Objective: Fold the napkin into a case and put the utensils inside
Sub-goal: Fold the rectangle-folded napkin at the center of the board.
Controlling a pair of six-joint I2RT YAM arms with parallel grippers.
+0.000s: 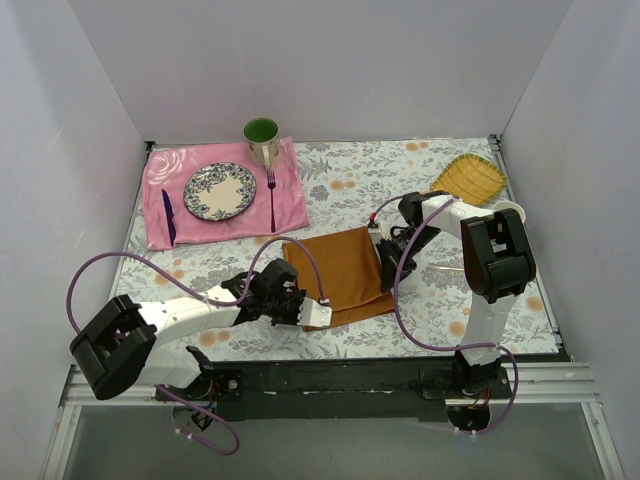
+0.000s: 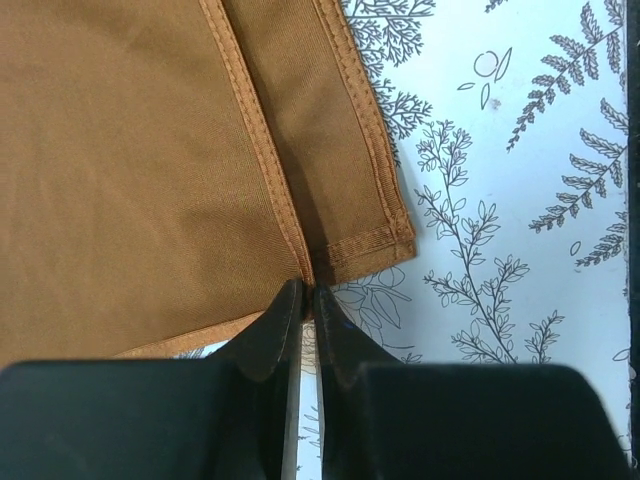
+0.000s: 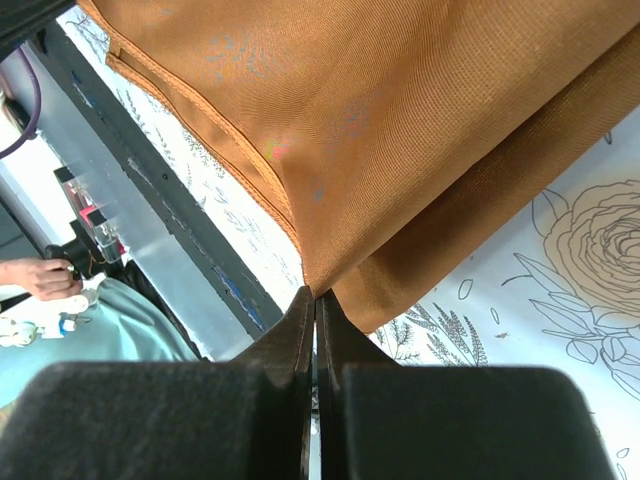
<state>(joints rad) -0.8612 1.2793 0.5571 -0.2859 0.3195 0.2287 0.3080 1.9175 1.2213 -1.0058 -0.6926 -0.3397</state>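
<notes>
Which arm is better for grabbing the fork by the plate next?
Probably the left. The fork lies on the pink cloth on the left arm's side; the right would reach across the napkin. But left gripper and right gripper both pinch the napkin, so it must let go first.

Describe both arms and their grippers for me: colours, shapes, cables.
The left arm and right arm are white tubular links joined by bulky black housings. A thin purple cable loops off each. The left gripper and right gripper have matte black fingers tapering to narrow tips.
</notes>
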